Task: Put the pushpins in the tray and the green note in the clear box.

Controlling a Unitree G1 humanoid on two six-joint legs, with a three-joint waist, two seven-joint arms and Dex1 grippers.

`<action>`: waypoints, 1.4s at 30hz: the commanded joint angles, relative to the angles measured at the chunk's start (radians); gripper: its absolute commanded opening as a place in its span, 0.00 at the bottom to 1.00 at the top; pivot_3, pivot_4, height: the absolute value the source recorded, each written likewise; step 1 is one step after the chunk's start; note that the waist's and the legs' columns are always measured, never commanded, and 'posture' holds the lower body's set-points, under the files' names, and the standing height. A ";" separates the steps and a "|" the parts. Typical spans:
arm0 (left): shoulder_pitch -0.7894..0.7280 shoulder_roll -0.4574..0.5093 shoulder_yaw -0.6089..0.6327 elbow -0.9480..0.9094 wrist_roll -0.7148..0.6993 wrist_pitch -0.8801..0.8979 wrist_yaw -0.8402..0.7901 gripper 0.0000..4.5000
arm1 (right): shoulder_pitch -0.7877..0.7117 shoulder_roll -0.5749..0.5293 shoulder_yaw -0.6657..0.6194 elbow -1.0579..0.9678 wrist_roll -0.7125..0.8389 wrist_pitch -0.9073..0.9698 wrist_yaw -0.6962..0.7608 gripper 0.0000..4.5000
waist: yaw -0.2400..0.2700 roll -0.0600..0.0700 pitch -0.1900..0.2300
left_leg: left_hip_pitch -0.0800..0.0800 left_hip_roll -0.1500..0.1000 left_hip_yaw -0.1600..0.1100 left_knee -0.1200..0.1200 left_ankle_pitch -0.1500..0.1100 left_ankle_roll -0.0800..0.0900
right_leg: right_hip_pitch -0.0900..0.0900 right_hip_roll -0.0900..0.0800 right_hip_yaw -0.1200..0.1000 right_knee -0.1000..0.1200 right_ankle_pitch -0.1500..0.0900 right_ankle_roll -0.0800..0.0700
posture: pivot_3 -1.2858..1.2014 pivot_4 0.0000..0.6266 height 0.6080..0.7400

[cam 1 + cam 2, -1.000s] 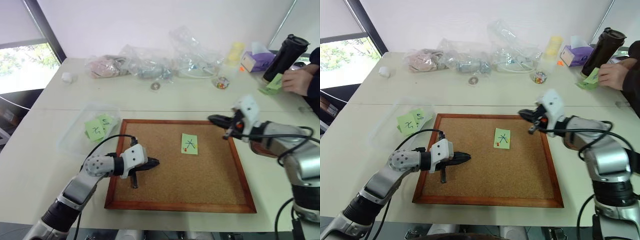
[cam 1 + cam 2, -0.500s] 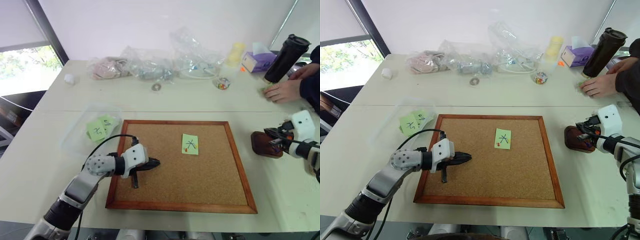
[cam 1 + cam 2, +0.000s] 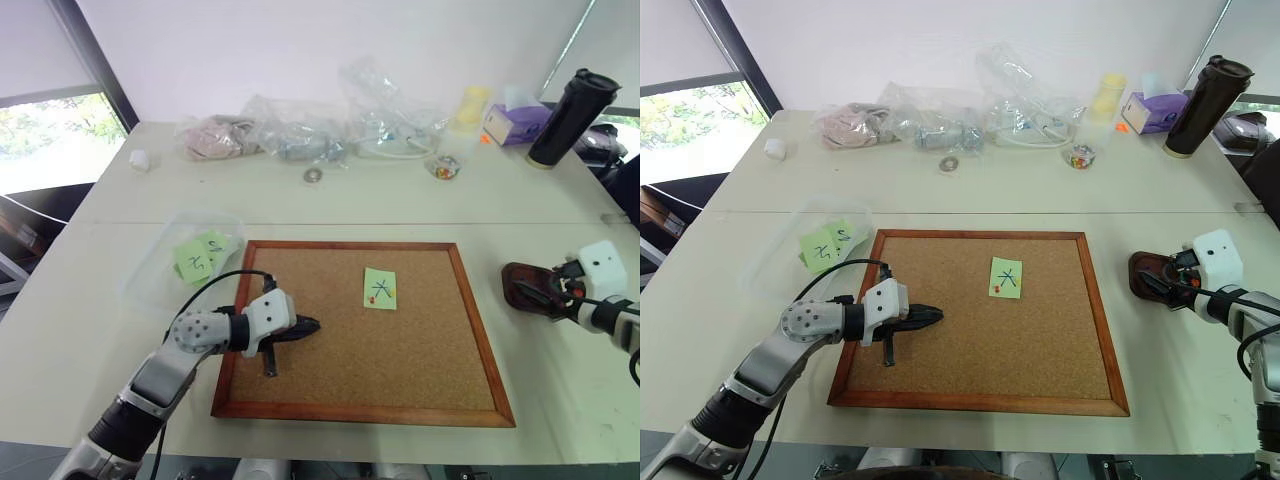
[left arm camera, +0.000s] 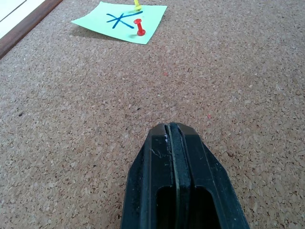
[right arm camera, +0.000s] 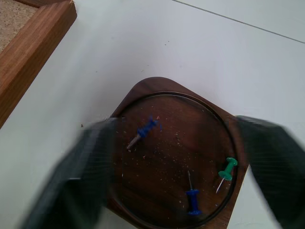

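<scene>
Corkboard point(image 3: 360, 340) carries the green note point(image 3: 379, 288), still pinned by a red pushpin point(image 4: 139, 27). Left gripper point(image 3: 300, 328), fingers pressed together and empty, lies nearer, pointing toward it. Right gripper point(image 5: 183, 157), spread wide, hovers over the tray point(image 3: 1150, 270) holding 3 pins.

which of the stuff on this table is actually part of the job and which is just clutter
Job: cork board; green note; red pin stuck in it; pins lying in the tray; clear box.
Clutter: plastic bags, black bottle, tissue box.
</scene>
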 commanded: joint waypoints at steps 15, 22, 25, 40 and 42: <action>0.017 0.007 -0.041 0.074 0.061 0.034 0.004 0.00 | -0.064 0.037 0.118 -0.458 0.301 0.227 0.098 0.99 | 0.000 -0.001 -0.001 | 0.000 0.000 -0.001 0.000 0.000 0.000 | 0.001 0.000 0.000 0.000 0.000 0.000 | 0.52 0.24 1.00; 0.022 0.006 -0.041 0.071 0.063 0.038 0.010 0.00 | -0.052 0.110 0.341 -0.466 0.186 0.129 0.068 0.99 | 0.002 -0.003 -0.001 | 0.000 0.000 -0.001 0.000 0.000 0.000 | 0.000 -0.001 0.000 -0.001 0.000 0.000 | 0.52 0.24 1.00; 0.025 0.006 -0.040 0.069 0.063 0.038 0.012 0.00 | -0.069 0.137 0.381 -0.428 0.146 0.094 0.052 0.99 | 0.002 -0.003 -0.001 | 0.000 0.000 -0.001 0.000 0.000 0.000 | 0.000 -0.001 0.000 -0.001 0.000 0.000 | 0.52 0.24 1.00; 0.032 0.009 -0.036 0.033 0.060 0.066 0.028 0.00 | -0.088 0.194 0.445 -0.335 0.060 0.019 0.050 0.51 | 0.001 -0.003 -0.001 | 0.000 0.000 -0.002 0.000 0.000 0.000 | 0.000 -0.001 -0.001 -0.001 0.000 0.000 | 0.52 0.24 1.00; 0.032 0.010 -0.035 0.026 0.059 0.073 0.030 0.00 | -0.084 0.196 0.443 -0.331 0.055 0.015 0.052 0.28 | 0.001 -0.003 -0.001 | 0.000 0.000 -0.002 0.000 0.000 0.000 | 0.000 -0.001 -0.001 -0.001 0.000 0.000 | 0.52 0.24 1.00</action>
